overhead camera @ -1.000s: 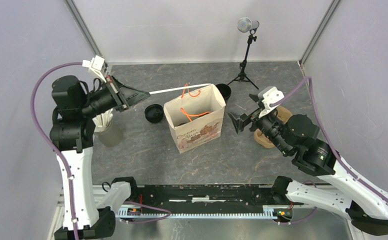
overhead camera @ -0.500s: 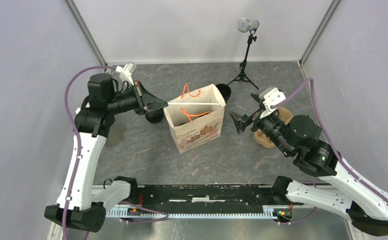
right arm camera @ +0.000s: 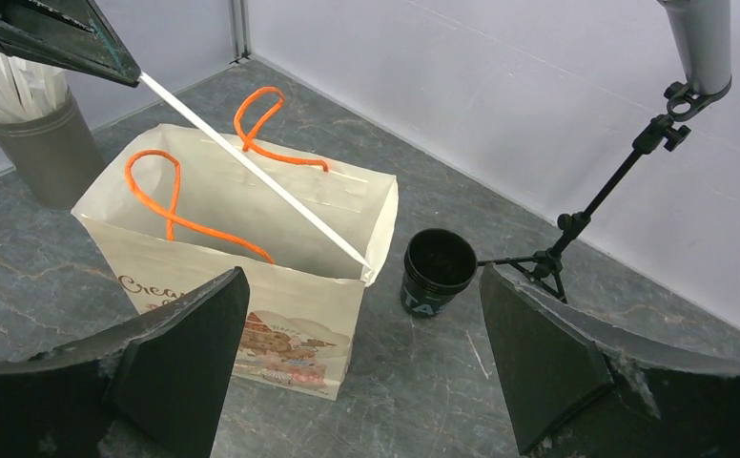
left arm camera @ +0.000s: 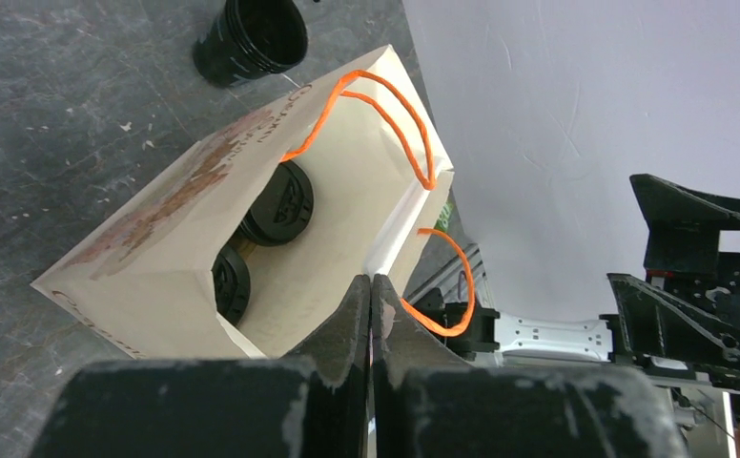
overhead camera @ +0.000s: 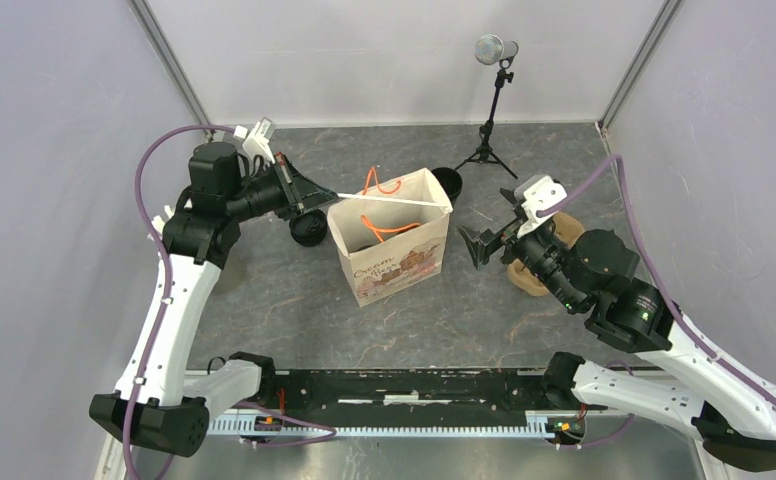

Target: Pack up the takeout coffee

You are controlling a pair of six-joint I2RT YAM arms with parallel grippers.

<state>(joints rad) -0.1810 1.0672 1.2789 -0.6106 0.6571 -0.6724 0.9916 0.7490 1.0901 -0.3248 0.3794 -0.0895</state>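
Now, my left gripper (overhead camera: 330,196): fingers pressed fully together, pinching one end of a thin white straw (right arm camera: 252,174); it hangs beside the bag's left rim, above table level.
White straw: runs from my closed fingertips across the open mouth of the paper bag (overhead camera: 392,262), with its far end at the bag's front right corner.
My right gripper (right arm camera: 361,275): jaws spread as wide as they go, nothing between them; it is held off the table just right of the bag and faces it.
Takeout coffee in the bag: two lidded cups (left arm camera: 285,203) show in my left wrist view, low inside the bag and close to each other.
Black cup on the table (overhead camera: 307,230): just left of the bag, partly hidden under my left gripper; I cannot tell whether it touches the bag.
Open cup (right arm camera: 438,270): black, no lid, standing upright on the table just beside the bag's far right corner.
Paper bag: beige with orange handles (right arm camera: 171,205), upright and open in the middle of the table (overhead camera: 284,300).
Cup carrier (overhead camera: 532,278): brown pulp, to the right, mostly hidden behind my right arm.
Straw holder (right arm camera: 47,143): a grey pot filled with white straws, left of the bag.
Tripod stand (overhead camera: 488,140): at the back of the table.
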